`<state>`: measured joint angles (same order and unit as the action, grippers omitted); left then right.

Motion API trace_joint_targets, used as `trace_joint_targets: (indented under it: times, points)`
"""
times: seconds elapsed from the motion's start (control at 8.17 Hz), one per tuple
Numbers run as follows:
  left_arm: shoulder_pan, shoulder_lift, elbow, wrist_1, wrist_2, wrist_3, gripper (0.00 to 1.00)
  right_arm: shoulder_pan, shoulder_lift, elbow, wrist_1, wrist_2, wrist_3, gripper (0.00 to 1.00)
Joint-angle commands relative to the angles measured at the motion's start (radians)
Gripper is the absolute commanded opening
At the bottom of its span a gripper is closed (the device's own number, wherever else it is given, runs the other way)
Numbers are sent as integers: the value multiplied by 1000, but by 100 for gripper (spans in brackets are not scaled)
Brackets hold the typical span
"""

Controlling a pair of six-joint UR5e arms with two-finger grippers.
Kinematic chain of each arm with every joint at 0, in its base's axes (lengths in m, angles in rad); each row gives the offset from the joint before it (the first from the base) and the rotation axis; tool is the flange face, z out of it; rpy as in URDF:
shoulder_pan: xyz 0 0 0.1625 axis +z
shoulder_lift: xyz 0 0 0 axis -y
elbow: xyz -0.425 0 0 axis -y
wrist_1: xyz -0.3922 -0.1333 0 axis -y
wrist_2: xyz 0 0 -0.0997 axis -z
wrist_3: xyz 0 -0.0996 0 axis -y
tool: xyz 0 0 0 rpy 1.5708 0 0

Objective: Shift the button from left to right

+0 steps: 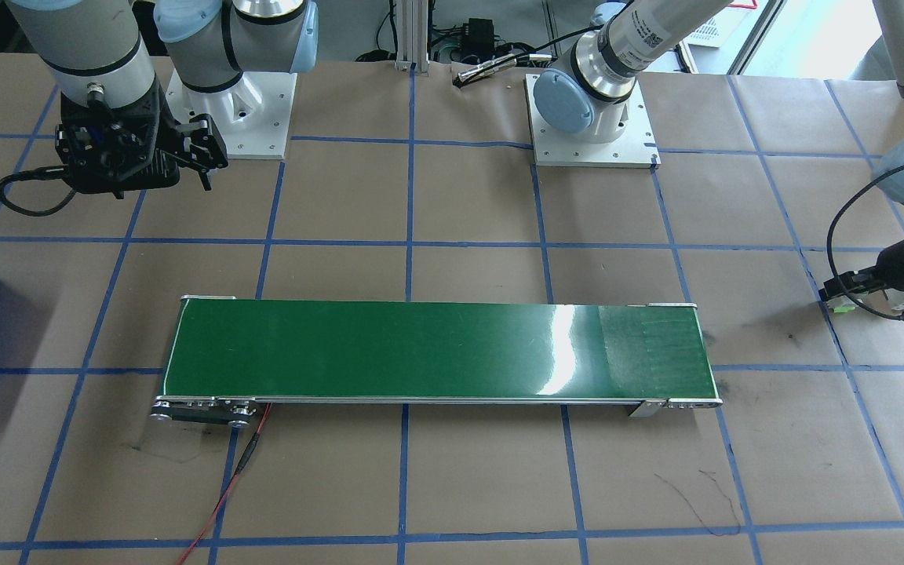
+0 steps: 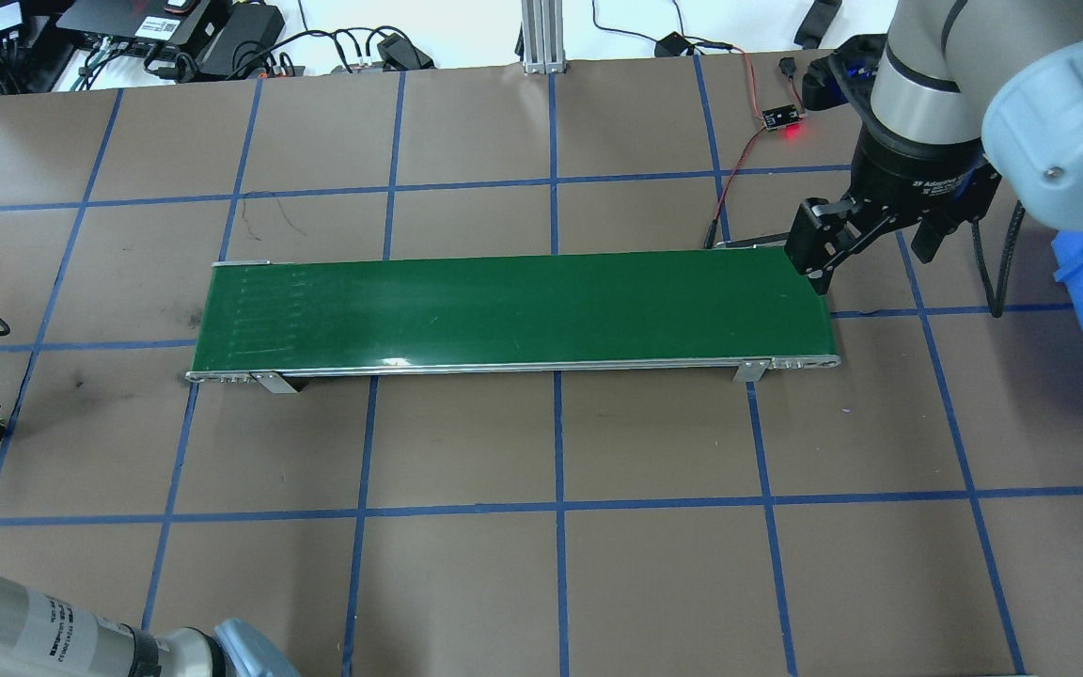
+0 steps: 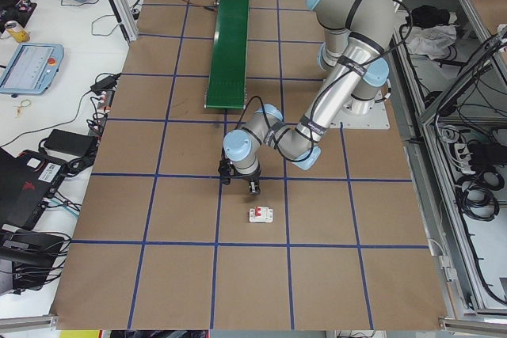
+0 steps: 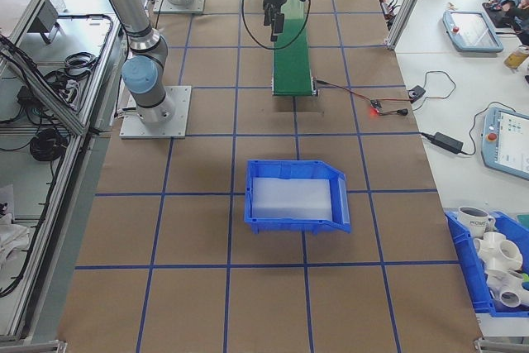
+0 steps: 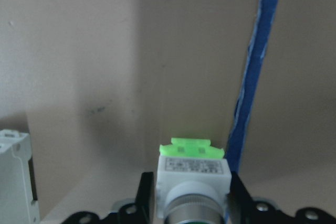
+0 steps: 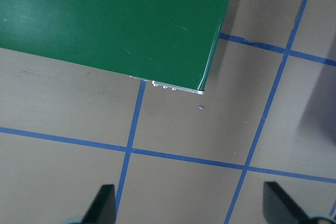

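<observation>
Button (image 5: pixel 193 182) clamped between the left gripper (image 5: pixel 189 203) fingers at the table's left end, well apart from the belt (image 2: pixel 513 310).
Keep the squeeze square on the white body's flat sides, lift straight, then set it on the near end of the belt. Its long axis runs along the fingers, cap toward the wrist, light green base outward. A white breaker (image 5: pixel 16 177) lies just beside. The right gripper (image 2: pixel 871 240) hangs spread wide by the belt's far end.
</observation>
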<state>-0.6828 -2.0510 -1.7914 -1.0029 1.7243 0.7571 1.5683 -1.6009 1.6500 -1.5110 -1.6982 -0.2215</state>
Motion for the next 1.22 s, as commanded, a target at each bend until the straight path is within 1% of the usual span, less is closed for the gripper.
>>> trace_joint_targets:
  times: [0.0,0.12,0.24,0.37,0.49,0.61,0.73,0.86,1.1]
  points:
    - [0,12,1,-6,0,71,0,-1,1,1,0,0,1,100]
    - [-9,32,4,-16,-2,79,0,1,1,1,0,2,2,100]
    - [-55,85,4,-20,1,93,0,1,1,1,0,2,2,100]
    - [-122,180,-2,-76,-6,91,0,1,1,1,0,0,2,100]
    - [-171,271,7,-139,-65,76,0,1,1,1,0,2,1,100]
    - [-199,344,7,-170,-99,59,0,1,1,1,0,0,1,100]
    - [-258,391,7,-190,-150,45,0,1,1,1,0,0,1,100]
    - [-349,408,7,-192,-158,-14,0,1,1,1,0,2,1,100]
    - [-519,393,7,-175,-166,-168,0,1,1,1,0,2,1,100]
